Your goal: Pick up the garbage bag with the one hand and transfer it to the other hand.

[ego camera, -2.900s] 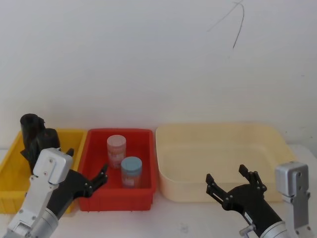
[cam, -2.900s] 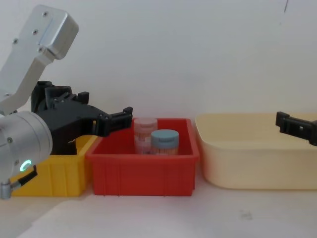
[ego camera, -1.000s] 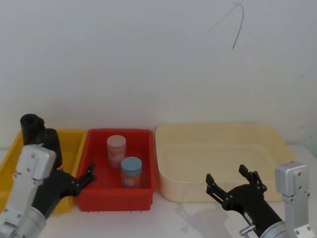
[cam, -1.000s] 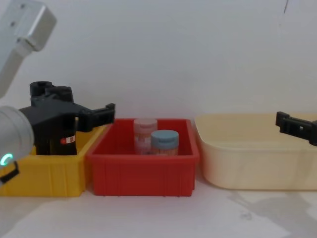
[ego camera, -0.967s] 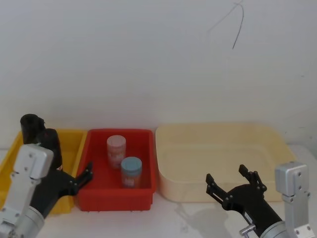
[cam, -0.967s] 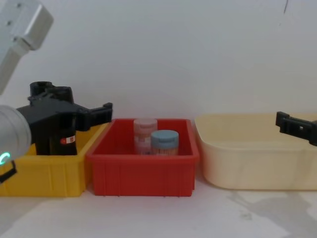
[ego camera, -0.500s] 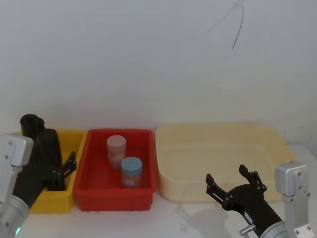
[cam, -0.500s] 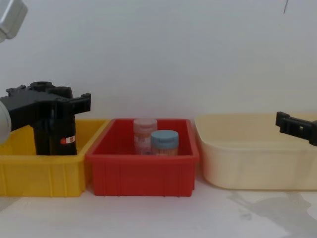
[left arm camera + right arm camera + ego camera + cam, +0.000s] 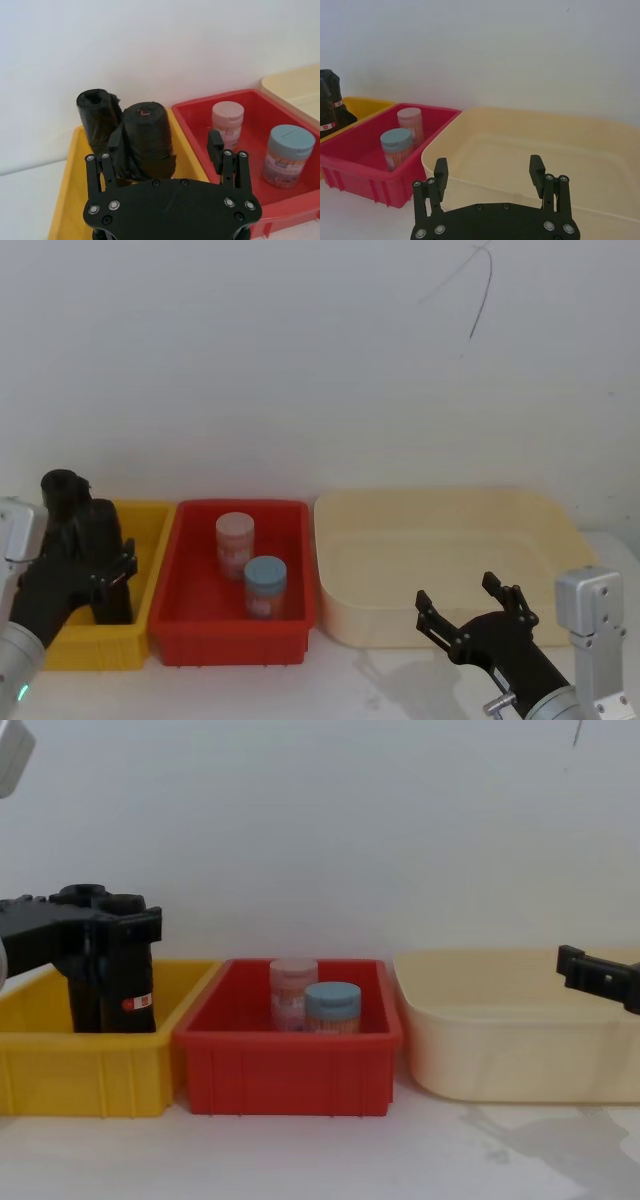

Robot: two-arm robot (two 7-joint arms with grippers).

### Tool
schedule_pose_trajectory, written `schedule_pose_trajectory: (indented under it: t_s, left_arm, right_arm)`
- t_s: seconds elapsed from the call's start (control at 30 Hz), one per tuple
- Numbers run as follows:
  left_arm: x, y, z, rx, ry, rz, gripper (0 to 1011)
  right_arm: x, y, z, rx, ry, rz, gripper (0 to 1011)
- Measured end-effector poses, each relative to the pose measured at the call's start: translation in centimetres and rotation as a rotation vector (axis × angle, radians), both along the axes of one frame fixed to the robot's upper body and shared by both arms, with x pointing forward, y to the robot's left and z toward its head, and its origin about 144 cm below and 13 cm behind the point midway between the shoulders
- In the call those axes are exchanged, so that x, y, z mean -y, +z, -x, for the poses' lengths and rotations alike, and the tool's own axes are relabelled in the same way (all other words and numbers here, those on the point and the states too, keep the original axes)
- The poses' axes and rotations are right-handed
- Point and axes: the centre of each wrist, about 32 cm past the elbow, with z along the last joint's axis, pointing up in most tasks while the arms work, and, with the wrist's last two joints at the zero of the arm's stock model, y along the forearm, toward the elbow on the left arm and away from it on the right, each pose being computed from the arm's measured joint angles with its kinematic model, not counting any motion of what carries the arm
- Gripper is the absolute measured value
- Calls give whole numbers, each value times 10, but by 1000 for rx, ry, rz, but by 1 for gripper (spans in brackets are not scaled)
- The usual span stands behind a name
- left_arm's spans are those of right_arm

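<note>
Garbage bag (image 9: 147,135) in yellow bin (image 9: 67,195), second roll (image 9: 97,115) beside

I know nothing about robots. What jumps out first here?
Three bright bins in a row: a yellow bin on the left, a red bin in the middle holding a pink-lidded jar and a blue-lidded jar, a cream tub on the right. In the yellow bin stand a black garbage bag roll and a second roll; the open left gripper is close up at the first. The right gripper hangs open before the tub.

Left end effector (image 9: 165,144) reaches forward, spread wide; right end effector (image 9: 488,166) hovers low, likewise spread.
</note>
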Motion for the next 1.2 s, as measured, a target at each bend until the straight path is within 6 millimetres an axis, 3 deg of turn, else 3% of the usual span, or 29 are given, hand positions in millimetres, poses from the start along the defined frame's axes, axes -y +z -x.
schedule_pose_trajectory:
  t_s: [0.5,1.2]
  left_arm:
    - [-12,0,-14,-38,34,-7,1002]
    - [-10,-1,-38,-63,6,-17,1002]
  right_arm:
    - [0,0,0,0,0,0,1000]
    - [0,0,0,0,0,0,1000]
